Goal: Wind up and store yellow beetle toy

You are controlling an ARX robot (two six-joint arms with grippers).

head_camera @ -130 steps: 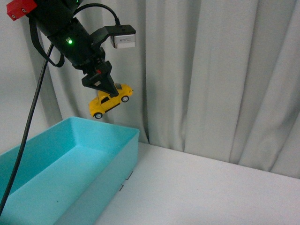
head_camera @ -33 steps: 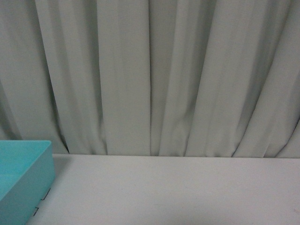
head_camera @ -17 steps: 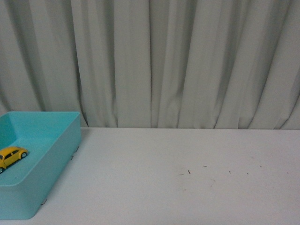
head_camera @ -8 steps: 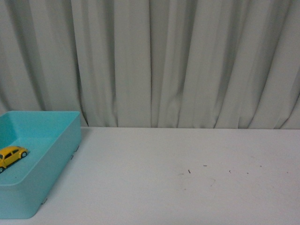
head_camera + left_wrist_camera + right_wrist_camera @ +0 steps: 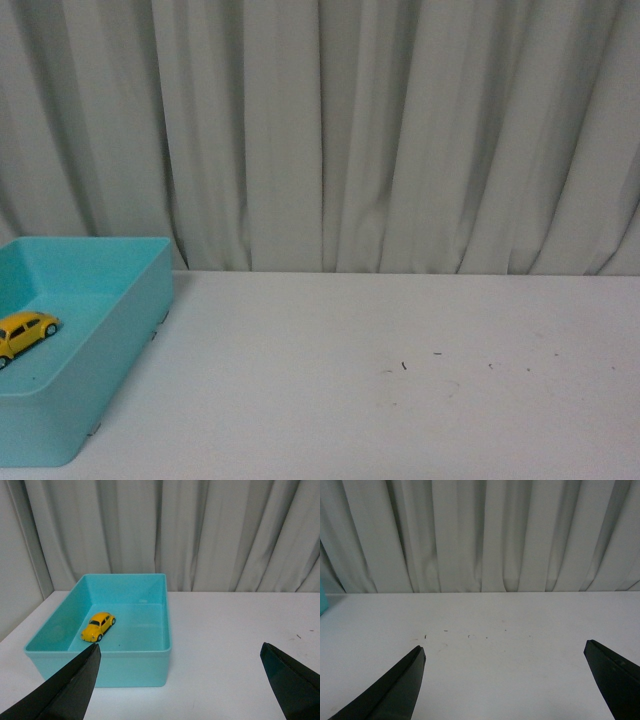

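Your left gripper (image 5: 180,680) has its fingers (image 5: 65,690) spread wide, holding and touching nothing; your right gripper (image 5: 505,680) is likewise wide open and empty above the white tabletop (image 5: 480,655). The yellow beetle toy (image 5: 98,626) sits on its wheels inside the turquoise bin (image 5: 150,665), near the bin's left wall. Right of the bin, the tabletop runs bare to the grey curtain (image 5: 400,130), marked only by a few dark specks (image 5: 404,366).

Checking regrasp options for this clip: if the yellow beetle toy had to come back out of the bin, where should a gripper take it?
Probably from above, fingers closing across the doors of the yellow beetle toy. It sits upright on its wheels inside the teal bin, whose walls block a side approach.
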